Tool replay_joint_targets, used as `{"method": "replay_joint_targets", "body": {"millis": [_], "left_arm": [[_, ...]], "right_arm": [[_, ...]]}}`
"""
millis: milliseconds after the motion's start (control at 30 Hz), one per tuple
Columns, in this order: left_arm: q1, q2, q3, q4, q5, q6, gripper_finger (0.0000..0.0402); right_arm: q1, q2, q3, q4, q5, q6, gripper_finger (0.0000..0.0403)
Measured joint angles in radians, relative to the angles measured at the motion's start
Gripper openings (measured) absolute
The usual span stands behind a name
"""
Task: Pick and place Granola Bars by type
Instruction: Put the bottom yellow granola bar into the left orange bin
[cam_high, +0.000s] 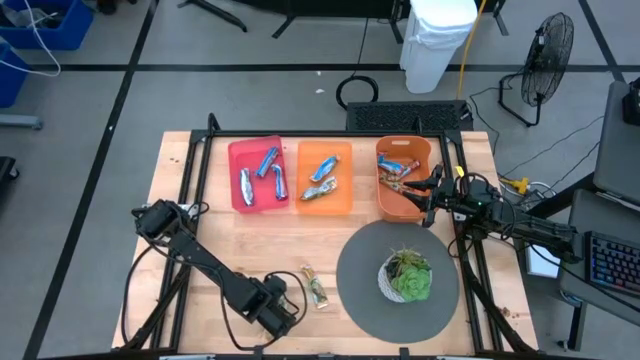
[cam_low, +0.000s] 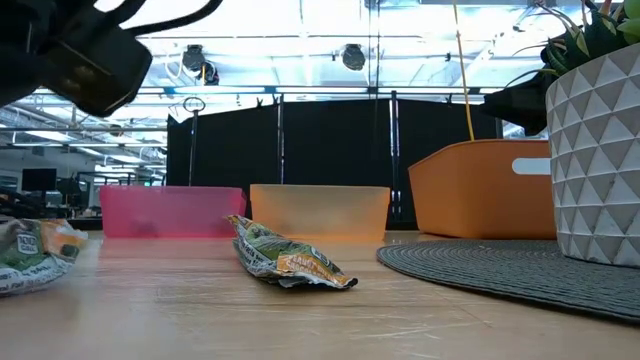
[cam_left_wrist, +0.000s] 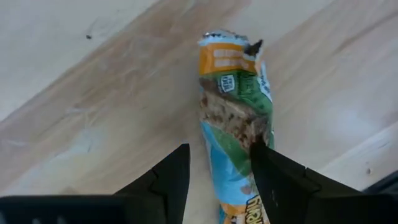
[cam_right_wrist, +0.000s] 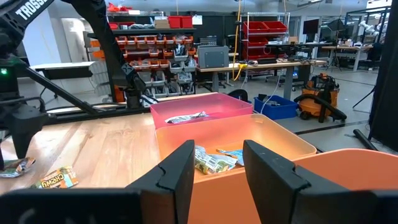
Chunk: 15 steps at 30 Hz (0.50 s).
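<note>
Two green-gold granola bars lie flat on the wooden table (cam_high: 200, 250), one (cam_high: 310, 272) just beyond the other (cam_high: 320, 293). My left gripper (cam_high: 269, 312) is open and hovers above the nearer bar (cam_left_wrist: 235, 124), which lies lengthwise under the gap (cam_left_wrist: 219, 163) between the fingers. This gripper (cam_low: 85, 60) hangs just above that bar (cam_low: 30, 255). My right gripper (cam_high: 430, 196) is open over the deep orange bin (cam_high: 402, 205), which holds several bars (cam_high: 398, 168). Blue bars (cam_high: 268, 165) lie in the pink tray (cam_high: 236, 150).
A pale orange tray (cam_high: 325, 203) between the pink tray and the bin holds bars (cam_right_wrist: 214, 160). A potted plant (cam_high: 407, 277) in a white pot stands on a round grey mat (cam_high: 360, 270) near the right front. Bare wood lies left of the loose bars.
</note>
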Motion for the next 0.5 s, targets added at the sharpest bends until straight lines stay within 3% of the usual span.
{"method": "replay_joint_targets", "body": {"millis": [367,500], "left_arm": [[0.0,-0.002,-0.018,0.002,0.018,0.023,0.0171],[0.0,-0.002,-0.019,0.017,0.017,0.05,0.013]], "right_arm": [[0.0,0.0,0.0,0.0,0.0,0.0,0.0128],[0.0,0.0,0.0,0.0,0.0,0.0,0.0128]]}}
